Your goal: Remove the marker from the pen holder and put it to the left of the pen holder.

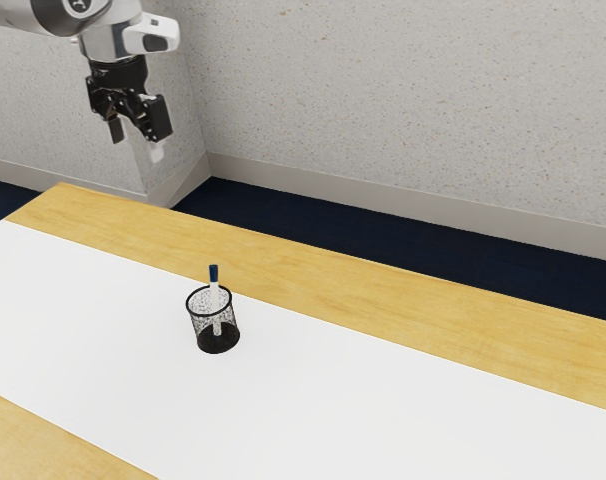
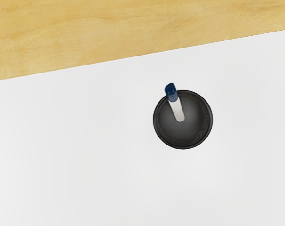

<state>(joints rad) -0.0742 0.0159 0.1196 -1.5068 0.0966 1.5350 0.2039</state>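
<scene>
The step in hand appears to be the approach to the blue-capped marker [image 1: 214,273], which stands in the black mesh pen holder [image 2: 206,113] on the white mat [image 1: 103,330] of the worktop [image 1: 403,308]. The end effector [image 1: 138,140] hangs well above and apart from it, its two fingers spread widely with nothing between them.

To do this well, the hand should centre over the cap rather than over the holder's middle, since the cap sits out at the rim. It should come down slowly, the fingers straddling the cap from two sides, and close on the part that projects above the rim. Too low a descent could land a fingertip on the rim and tip the light-looking holder. The first pull should follow the marker's own line, and only once the white lower end clears the rim should the hand travel sideways to the left.

The marker points cap up, its long axis steep but slanted: the white end is down inside, near the middle of the holder's floor, and the cap leans out over the rim on the side facing the nearer bare wood strip [image 2: 86,33]
</scene>
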